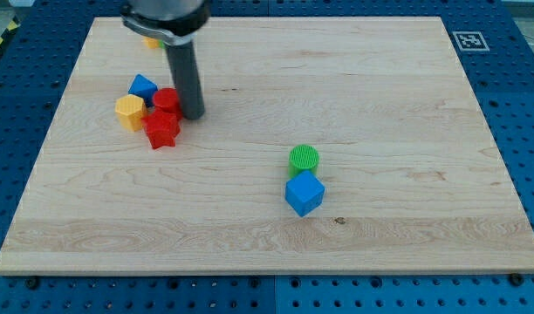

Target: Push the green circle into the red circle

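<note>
Nearest the camera sits a blue cube (304, 194) on the wooden counter (407, 105), a little right of the middle and toward the view's bottom. Touching it on its upper side is the green circle (304, 158), a short ribbed cylinder standing upright.

Well apart from that pair, toward the view's upper left, a cluster of blocks is bunched together. The red circle (167, 98) lies at the cluster's right side, with a red star-shaped block (162, 130) just below it and touching it. A yellow block (129, 112) with several flat sides sits at the cluster's left, and a smaller blue block (143, 86), whose shape is hard to make out, sits just above it.

The arm's dark rod comes down from the view's top, and the tip (193, 115) rests on the counter just beside the red circle, on its right. There is no claw on this arm, so nothing can be told of one opening or closing.

A bit of another yellow block (151, 41) peeks out near the top edge, mostly hidden behind the arm's body.
</note>
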